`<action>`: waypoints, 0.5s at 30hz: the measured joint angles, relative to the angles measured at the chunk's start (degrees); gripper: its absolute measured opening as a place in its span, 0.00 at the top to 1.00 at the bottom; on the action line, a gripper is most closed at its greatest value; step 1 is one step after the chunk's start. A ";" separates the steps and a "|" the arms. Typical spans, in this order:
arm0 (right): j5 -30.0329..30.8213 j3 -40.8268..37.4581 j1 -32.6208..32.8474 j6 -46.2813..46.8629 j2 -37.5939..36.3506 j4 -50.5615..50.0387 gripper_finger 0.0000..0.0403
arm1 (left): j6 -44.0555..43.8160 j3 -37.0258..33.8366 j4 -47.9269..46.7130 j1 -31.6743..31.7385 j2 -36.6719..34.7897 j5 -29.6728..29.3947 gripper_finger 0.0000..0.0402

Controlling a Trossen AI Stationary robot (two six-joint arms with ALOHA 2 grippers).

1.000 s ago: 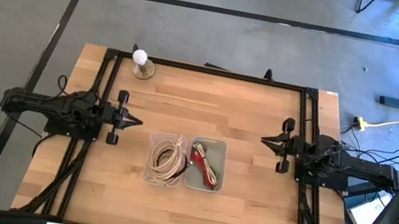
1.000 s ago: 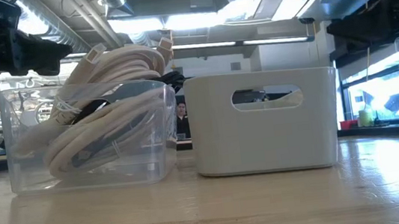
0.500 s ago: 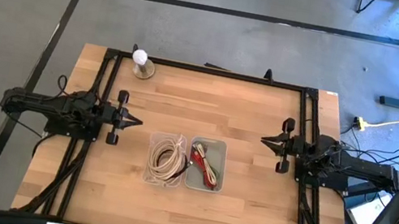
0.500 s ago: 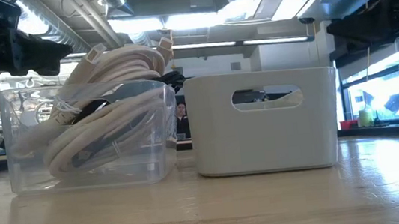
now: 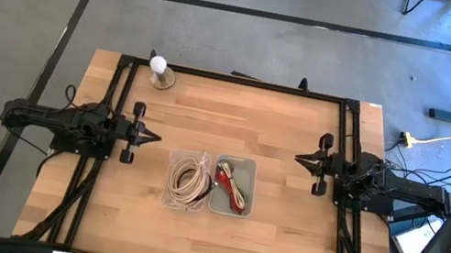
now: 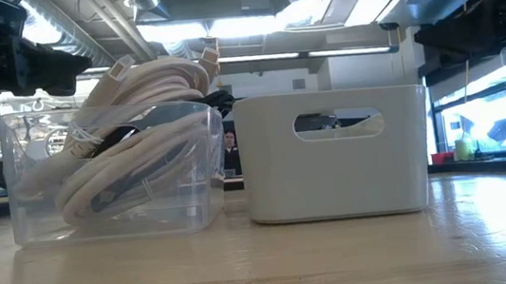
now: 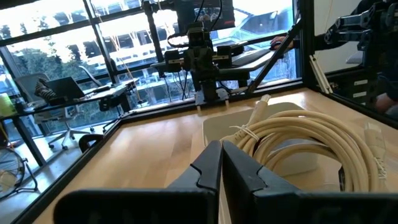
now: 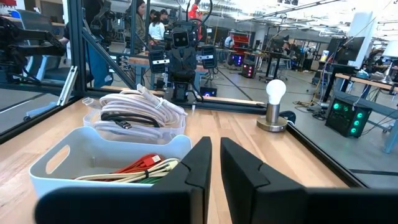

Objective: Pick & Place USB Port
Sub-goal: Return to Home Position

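Holding the left gripper point(image 5: 155, 138) level at the table's point(image 5: 236, 119) left edge and the right gripper point(image 5: 297, 159) at the right edge, tips facing inward, the left fingers pressed together, the right fingers nearly shut. The white cable coil point(image 5: 189, 179) lies inside the transparent bin point(image 5: 166, 192) mid-table, long axis running crosswise to the arms.

High view: straight down on the whole bench point(image 5: 298, 139). Low view: bench height, close to the transparent bin point(image 6: 19, 140) and white bin point(image 6: 333, 176), which both inward-facing wrist views share.
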 joint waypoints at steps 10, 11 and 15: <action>0.00 -0.01 0.00 0.00 0.00 0.00 0.91 | 0.00 0.00 -0.01 0.00 0.00 0.00 0.98; 0.00 0.00 0.00 0.00 0.00 -0.02 0.91 | 0.00 0.00 -0.01 0.00 0.00 0.01 0.98; 0.00 -0.02 0.00 0.00 0.00 -0.02 0.91 | 0.00 0.00 -0.02 0.00 0.00 0.00 0.98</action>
